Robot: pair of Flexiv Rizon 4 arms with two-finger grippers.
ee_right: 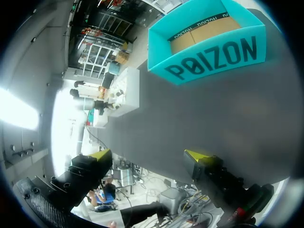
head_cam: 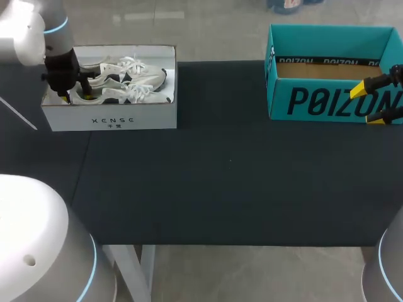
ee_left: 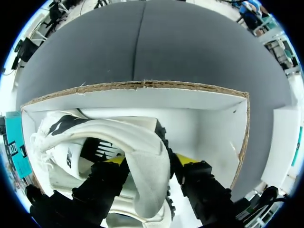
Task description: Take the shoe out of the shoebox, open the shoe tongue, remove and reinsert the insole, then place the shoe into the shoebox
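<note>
Currently the task is standing at its first step: extraction. The left arm (head_cam: 60,63) is reaching down into the white box (head_cam: 113,116) at its left end. The left jaws are closing on the heel end of the shoe (head_cam: 123,95). In the left wrist view both yellow-tipped fingers (ee_left: 115,160) are closing on the shoe (ee_left: 147,161) from opposite sides at a moderate opening, so the grasp is reading as not yet made.

The shoe is lying inside the white box (ee_left: 199,114), toe pointing toward the box's right end. A second shoe (head_cam: 135,70) is lying just beside it on the far side. Nothing in the pictures is showing the shoe lifted clear of the box walls.

The right jaws are hanging over the right end of the bench (head_cam: 220,176), near the teal box (head_cam: 327,100). They are standing wide open and holding nothing. The teal box (ee_right: 209,47) is showing only a bare cardboard floor.

Progress, as a judgement:
- Grasp on the shoe: under way, not yet complete.
- Lifting the shoe out: not yet done.
- Opening the tongue, then pulling and reseating the insole — all remaining, and likely requiring the right jaws as well.
- Returning the shoe to the box: remaining.
</note>
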